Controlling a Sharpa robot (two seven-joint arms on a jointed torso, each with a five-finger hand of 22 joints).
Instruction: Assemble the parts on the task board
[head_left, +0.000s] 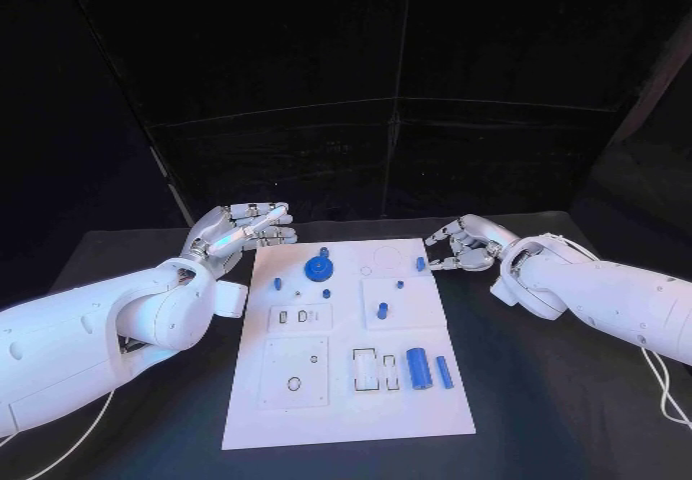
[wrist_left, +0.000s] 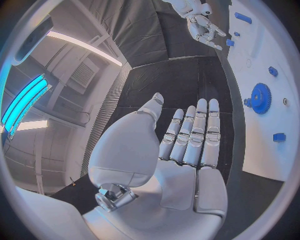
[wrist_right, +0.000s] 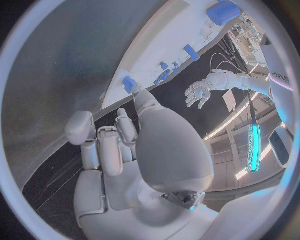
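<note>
Black table (head_left: 577, 400) under the white task board (head_left: 346, 415), dark backdrop behind.

Black table (head_left: 577, 400), black curtain backdrop (head_left: 389, 110) behind it, bright ceiling light strips (wrist_left: 84, 45), grey walls.
</note>
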